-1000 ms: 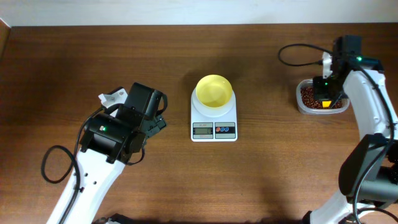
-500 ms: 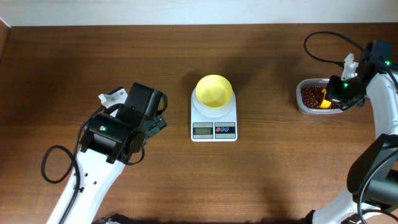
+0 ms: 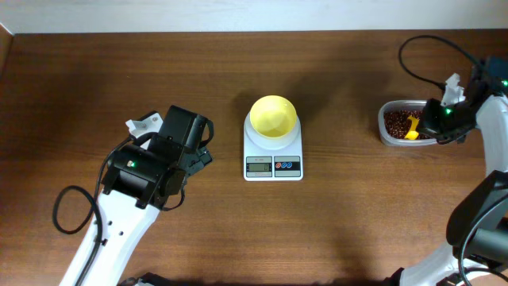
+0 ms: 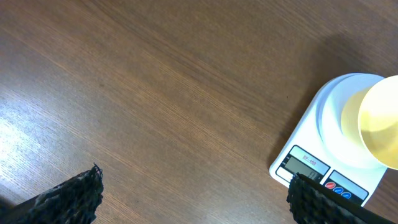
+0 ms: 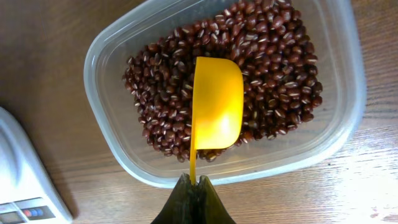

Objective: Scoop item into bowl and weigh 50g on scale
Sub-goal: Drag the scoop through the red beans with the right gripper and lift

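Observation:
The item, a heap of small red-brown beans (image 5: 267, 68), fills a clear container (image 5: 107, 43) at the table's right side (image 3: 384, 137). My right gripper (image 5: 193, 184) is shut on the thin handle of a yellow-orange scoop (image 5: 216, 106). The scoop is turned on its side over the beans, and its inside is hidden. In the overhead view that gripper (image 3: 433, 121) sits at the container's right edge. The yellow bowl (image 3: 274, 116) stands on the white scale (image 3: 273, 165). My left gripper (image 4: 196, 200) hangs open over bare wood, left of the scale (image 4: 305, 163) and bowl (image 4: 379, 121).
The left arm (image 3: 151, 171) takes up the table's left half, with a black cable loop (image 3: 75, 210) beside it. A cable (image 3: 432, 48) arcs above the right arm. The table's back edge runs along the top of the overhead view.
My right arm has swung out to the right, carrying the gripper from above the container to its right edge with the scoop held. The left arm has stayed still.

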`<state>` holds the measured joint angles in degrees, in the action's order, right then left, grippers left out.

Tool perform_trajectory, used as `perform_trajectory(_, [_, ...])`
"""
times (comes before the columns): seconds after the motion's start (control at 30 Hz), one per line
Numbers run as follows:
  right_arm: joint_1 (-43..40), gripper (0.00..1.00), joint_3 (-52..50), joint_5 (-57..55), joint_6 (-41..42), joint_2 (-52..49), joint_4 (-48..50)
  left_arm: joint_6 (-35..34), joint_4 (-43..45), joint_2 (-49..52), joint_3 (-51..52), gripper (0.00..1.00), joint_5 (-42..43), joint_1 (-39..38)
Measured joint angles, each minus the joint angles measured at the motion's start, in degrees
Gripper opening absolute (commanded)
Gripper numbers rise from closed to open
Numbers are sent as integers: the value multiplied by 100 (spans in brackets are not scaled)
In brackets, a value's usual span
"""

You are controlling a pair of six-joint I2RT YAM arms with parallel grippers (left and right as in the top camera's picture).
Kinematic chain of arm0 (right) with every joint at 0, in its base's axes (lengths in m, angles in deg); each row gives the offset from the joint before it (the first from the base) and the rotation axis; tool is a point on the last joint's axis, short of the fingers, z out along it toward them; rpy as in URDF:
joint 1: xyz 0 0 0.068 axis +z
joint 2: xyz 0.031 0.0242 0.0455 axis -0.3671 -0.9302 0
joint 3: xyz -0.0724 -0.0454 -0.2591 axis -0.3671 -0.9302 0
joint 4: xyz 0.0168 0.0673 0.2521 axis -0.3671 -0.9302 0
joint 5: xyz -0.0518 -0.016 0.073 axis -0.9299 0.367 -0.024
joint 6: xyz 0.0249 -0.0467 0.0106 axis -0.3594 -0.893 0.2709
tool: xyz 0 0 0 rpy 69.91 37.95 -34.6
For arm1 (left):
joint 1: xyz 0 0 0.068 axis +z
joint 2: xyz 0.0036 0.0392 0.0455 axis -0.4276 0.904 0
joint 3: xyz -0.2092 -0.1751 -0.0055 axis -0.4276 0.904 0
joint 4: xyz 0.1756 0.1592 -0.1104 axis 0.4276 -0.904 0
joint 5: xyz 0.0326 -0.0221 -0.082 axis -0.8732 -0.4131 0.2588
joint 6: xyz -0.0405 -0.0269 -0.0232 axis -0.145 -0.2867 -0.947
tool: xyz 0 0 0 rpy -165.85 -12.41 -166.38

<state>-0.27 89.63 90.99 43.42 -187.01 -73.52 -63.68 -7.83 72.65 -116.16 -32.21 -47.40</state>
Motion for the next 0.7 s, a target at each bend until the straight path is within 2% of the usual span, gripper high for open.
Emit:
perform_trajectory(0.13, [-251, 4, 0, 280, 199, -48, 11, 0, 0, 0, 0, 99, 0, 0])
perform_trajectory(0.7, [-249, 4, 186, 804, 175, -411, -393, 0, 0, 0, 0, 99, 0, 0])
